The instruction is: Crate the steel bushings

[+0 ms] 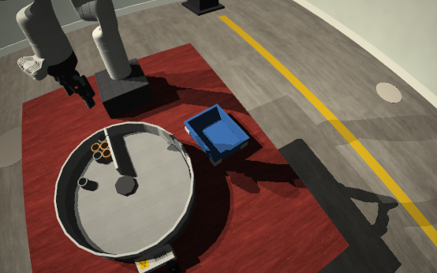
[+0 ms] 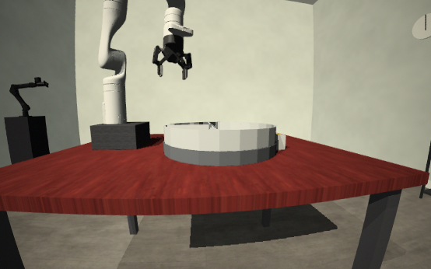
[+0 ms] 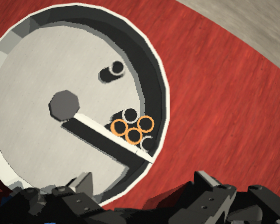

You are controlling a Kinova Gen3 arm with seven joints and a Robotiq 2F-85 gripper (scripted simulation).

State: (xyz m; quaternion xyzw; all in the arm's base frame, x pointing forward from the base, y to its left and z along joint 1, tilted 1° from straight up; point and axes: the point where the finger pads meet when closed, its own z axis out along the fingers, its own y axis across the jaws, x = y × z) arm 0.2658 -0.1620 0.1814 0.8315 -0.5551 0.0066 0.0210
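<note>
The round turning table (image 1: 60, 185) (image 2: 218, 137) (image 3: 161, 78) has a white rim, a grey floor, a dark hub and a white divider bar (image 1: 110, 147) (image 3: 100, 129). One steel bushing (image 1: 83, 181) (image 3: 116, 68) stands alone on the floor. A cluster lies against the bar: three orange bushings (image 1: 104, 149) (image 3: 132, 135) and dark steel ones (image 1: 98, 155) (image 3: 130, 115) beside them. The blue crate (image 1: 217, 132) stands right of the turning table and looks empty. My gripper (image 1: 80, 95) (image 2: 172, 72) is open and empty, high above the table's back left, near the arm's base.
The arm's dark base block (image 1: 123, 92) (image 2: 120, 135) stands behind the turning table on the red table top (image 1: 272, 221) (image 2: 132, 175). A small yellow-labelled box (image 1: 154, 260) sits at the turning table's front rim. A second small arm (image 2: 25, 91) stands on a pedestal off the table.
</note>
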